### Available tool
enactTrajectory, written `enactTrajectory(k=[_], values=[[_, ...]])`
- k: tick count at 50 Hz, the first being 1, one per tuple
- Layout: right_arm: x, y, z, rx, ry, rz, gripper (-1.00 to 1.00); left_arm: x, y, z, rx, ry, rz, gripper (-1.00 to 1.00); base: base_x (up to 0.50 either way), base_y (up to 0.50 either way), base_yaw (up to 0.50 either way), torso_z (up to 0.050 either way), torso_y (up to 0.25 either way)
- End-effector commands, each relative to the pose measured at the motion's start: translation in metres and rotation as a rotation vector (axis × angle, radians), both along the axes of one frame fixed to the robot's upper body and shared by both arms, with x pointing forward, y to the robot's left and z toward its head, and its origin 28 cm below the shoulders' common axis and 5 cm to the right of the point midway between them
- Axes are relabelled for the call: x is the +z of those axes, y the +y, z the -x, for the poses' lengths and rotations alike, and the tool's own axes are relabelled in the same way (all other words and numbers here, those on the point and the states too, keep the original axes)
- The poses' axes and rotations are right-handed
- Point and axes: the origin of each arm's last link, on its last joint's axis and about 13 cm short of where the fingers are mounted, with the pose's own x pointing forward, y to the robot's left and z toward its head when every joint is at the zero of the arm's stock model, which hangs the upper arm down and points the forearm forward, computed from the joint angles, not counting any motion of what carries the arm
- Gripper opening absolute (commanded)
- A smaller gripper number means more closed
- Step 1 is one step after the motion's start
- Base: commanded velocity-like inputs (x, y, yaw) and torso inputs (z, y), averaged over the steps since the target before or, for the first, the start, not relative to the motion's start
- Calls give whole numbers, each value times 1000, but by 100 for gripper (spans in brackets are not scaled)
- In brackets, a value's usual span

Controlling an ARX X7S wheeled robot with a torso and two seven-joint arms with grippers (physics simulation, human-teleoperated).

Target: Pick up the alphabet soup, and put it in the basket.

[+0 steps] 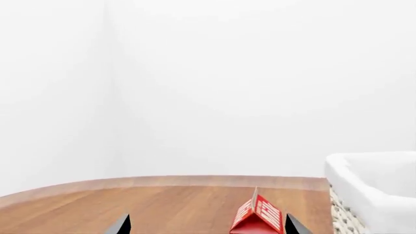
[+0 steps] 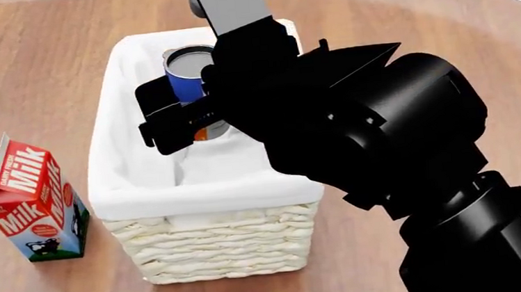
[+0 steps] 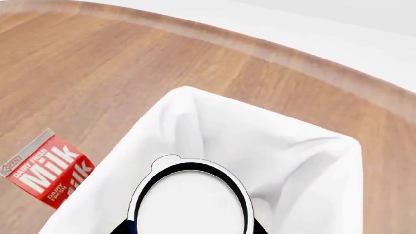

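The right arm reaches forward from the near right, its bulky black links covering much of the head view, and holds the right gripper (image 2: 186, 117) over the open basket (image 2: 133, 191). That gripper is clamped on the alphabet soup (image 2: 188, 71), a blue can with a pale lid, held upright above the white cloth lining, inside the line of the rim. In the right wrist view the can's lid (image 3: 188, 204) fills the lower middle, with the lining around it.

The left gripper (image 1: 208, 229) shows only as two dark fingertips set apart, with a milk carton (image 1: 258, 217) seen between them.

The round wooden tabletop (image 2: 40, 72) carries the basket at centre and the milk carton standing just left of it. Beyond its edge the room is plain white.
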Motion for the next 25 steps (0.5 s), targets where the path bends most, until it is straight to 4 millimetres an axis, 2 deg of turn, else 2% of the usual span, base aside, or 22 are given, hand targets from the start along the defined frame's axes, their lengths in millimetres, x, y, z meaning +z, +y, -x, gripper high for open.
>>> enactTrajectory(k=[1,13,19,25], values=[[5,0,0,5,-26,-1,-100,0,0,0,-6,0,2,100,0,0,0,0,0],[4,1,0,8,-28,8,-100,0,-1,0,16,-1,-17,100,0,0,0,0,0],[4,0,1,11,-27,7,-100,0,-1,0,0,-3,-11,100,0,0,0,0,-94],[4,0,1,10,-29,9,-100,0,-1,1,-5,-9,-6,100,0,0,0,0,-5]])
